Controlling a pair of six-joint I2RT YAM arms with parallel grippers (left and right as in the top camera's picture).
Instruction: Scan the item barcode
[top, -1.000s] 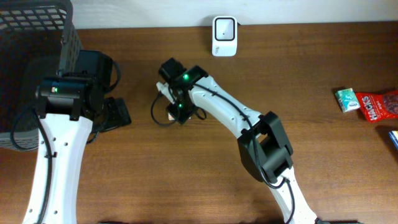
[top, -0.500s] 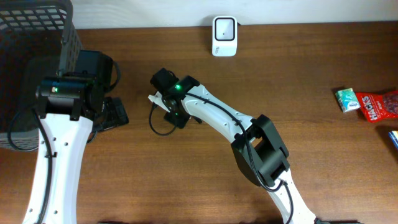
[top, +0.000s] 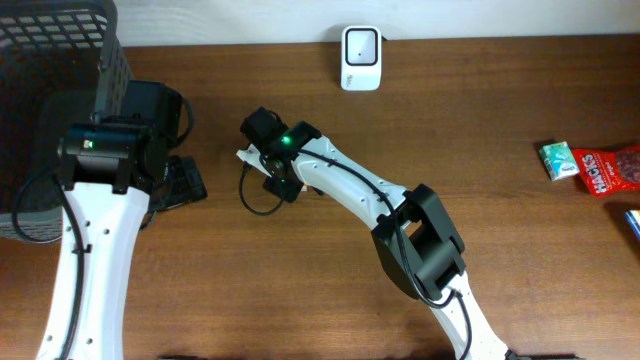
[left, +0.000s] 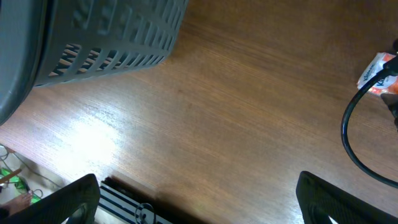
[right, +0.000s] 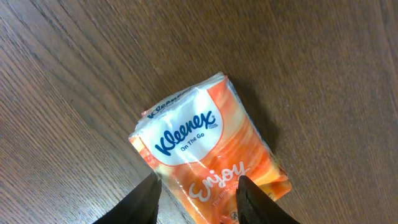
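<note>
Right gripper (right: 198, 198): fingers clamped on one end of the Kleenex tissue pack (right: 199, 140). The pack is left of centre on the table (top: 530, 250), nearer than the scanner (top: 360, 57) and to its left. Left gripper (left: 199, 193): fingers fully apart, holding nothing, beside the basket (top: 50, 60) at far left.

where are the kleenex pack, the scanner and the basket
kleenex pack (right: 199, 149): right wrist view, on its printed front
scanner (top: 361, 58): overhead view, on its white body
basket (left: 118, 37): left wrist view, on its slatted wall
</note>
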